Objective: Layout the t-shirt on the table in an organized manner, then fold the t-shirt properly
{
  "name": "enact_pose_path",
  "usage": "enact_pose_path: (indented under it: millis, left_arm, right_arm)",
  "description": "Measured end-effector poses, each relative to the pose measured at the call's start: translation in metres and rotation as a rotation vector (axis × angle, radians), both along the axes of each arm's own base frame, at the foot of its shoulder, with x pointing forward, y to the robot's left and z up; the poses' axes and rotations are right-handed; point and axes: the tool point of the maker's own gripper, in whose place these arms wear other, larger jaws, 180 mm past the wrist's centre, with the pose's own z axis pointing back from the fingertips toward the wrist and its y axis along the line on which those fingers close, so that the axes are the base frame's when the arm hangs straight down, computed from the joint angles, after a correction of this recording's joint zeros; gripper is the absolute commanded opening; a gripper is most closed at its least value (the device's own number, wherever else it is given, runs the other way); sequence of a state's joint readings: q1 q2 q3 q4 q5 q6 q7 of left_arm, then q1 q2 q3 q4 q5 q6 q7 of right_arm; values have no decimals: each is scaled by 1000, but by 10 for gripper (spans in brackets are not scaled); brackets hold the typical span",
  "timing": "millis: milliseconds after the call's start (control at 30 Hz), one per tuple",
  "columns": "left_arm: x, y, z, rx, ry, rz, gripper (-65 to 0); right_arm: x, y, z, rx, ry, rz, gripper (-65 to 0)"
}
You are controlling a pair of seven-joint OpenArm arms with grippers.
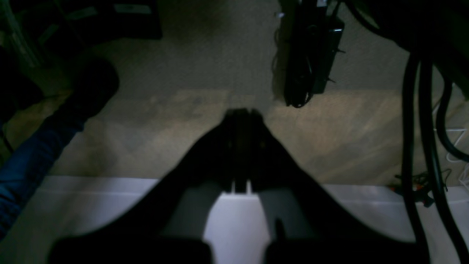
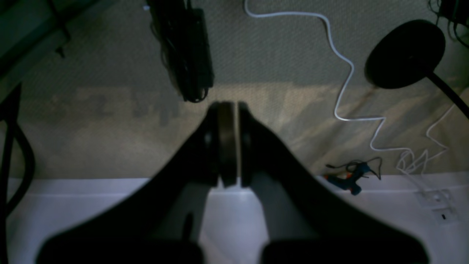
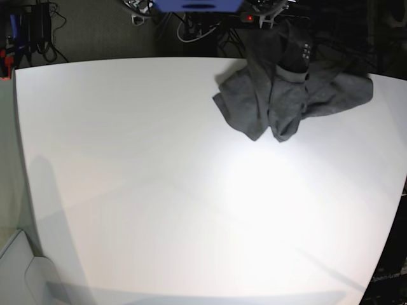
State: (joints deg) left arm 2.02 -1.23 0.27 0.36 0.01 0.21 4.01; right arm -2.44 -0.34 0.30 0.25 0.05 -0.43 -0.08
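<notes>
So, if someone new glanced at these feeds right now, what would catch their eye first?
Most likely the t-shirt, a crumpled dark grey heap at the far right edge of the table, partly spilling over it. Next, how bare and white the rest of the tabletop looks. In the wrist views, the left hand and right hand are both shut on nothing, hanging past the table edge over carpet.

The crumpled dark charcoal-grey cloth t-shirt (image 3: pixel 289 95) is seen in the base view at the far right of the large white smooth bench (image 3: pixel 159 190), bunched against the far edge, part of it hanging over that edge. The rest of the bench surface lies before it and to its left. In the right wrist view, a small blue tool (image 2: pixel 346 181) with a dark cord is found on the floor at the foot of the white wall.
</notes>
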Motion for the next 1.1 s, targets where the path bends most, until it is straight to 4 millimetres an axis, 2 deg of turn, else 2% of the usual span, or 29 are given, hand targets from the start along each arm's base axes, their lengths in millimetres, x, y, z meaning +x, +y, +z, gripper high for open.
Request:
enact_pose_path:
  millis: [833,1100]
  left_arm:
    - [0,0,0,0,0,0,-646]
    - [0,0,0,0,-2,0,-648]
  right_arm:
    - [-2,0,0,0,5,0,-650]
    - [-13,0,1,2,22,0,-650]
